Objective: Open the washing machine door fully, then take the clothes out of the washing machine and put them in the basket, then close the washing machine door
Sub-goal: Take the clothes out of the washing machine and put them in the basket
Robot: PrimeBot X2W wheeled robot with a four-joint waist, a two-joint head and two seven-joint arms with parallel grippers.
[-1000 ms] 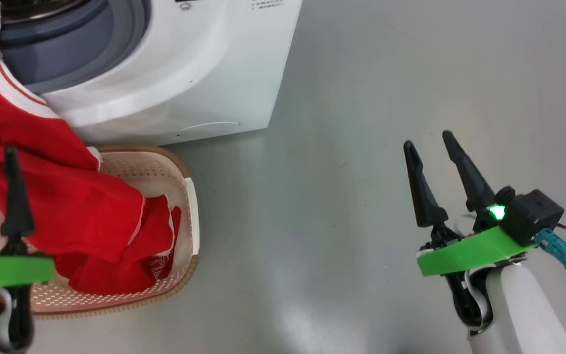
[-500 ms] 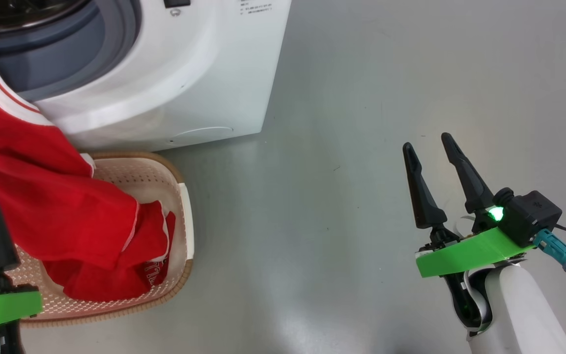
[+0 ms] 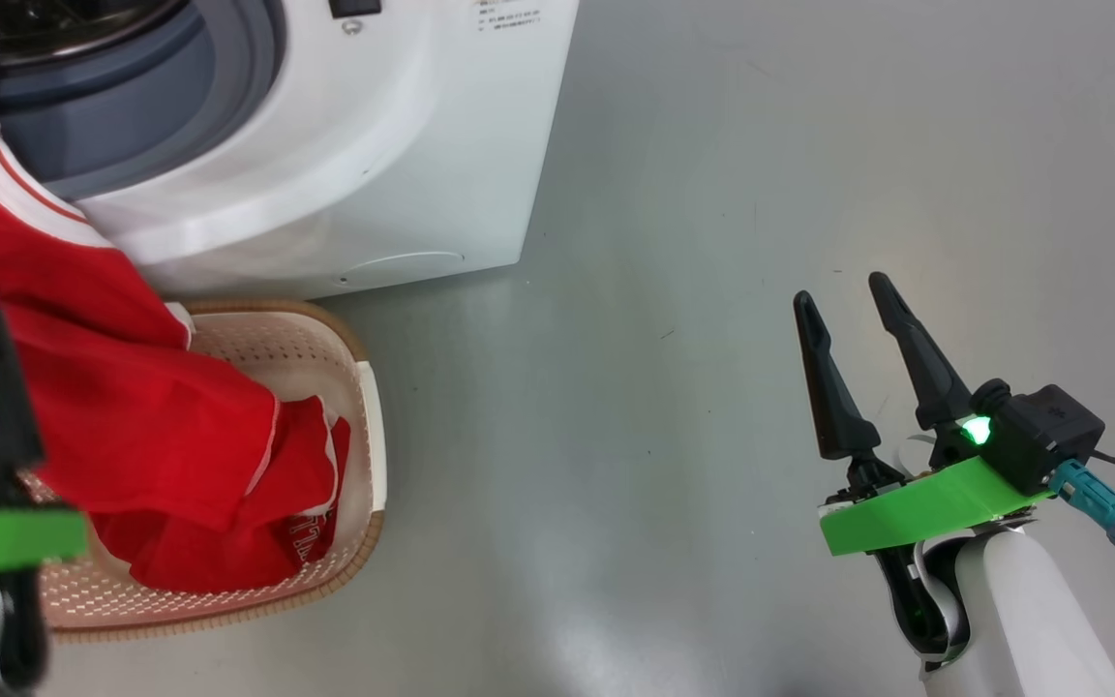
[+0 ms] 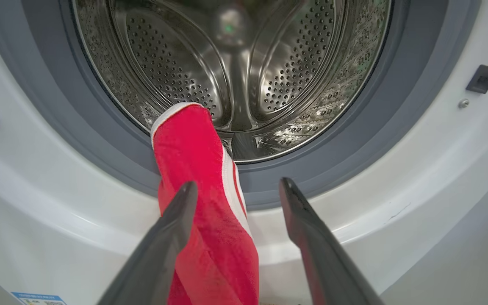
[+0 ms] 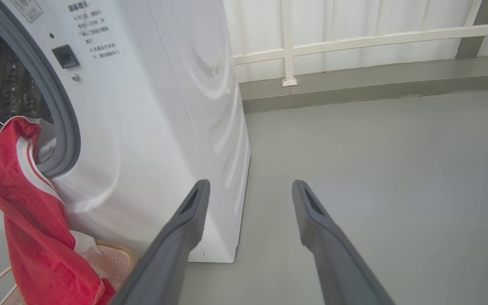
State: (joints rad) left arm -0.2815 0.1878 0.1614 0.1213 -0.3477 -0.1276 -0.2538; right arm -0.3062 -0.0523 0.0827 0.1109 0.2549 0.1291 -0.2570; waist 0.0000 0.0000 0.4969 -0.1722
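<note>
Washing machine [image 3: 325,174]: white front-loader standing on the grey floor [image 3: 664,194], its opening uncovered. The steel drum [image 4: 235,63] shows through the opening, framed by the grey rubber ring [image 4: 354,140].

Clothes [image 3: 132,416]: one red garment with white trim has its upper end hooked over the lower lip of the drum. It crosses the rubber ring, hangs down the front panel and ends inside the basket [image 3: 364,426]. More red fabric with white lettering lies bunched on the basket bottom beneath it.

Basket: cream, perforated, brown-rimmed. It sits on the floor just in front of the machine, below the opening.

Left hand [image 4: 237,183]: fingers spread wide, gripping nothing. It points at the lower part of the drum opening. The hanging garment lies beyond it, partly behind one finger [image 4: 163,245].

Right hand [image 3: 840,287]: fingers likewise spread, holding nothing. It hangs over the floor, well apart from the basket, to the machine's right-hand side. A white railing [image 5: 354,38] runs along the wall behind.
</note>
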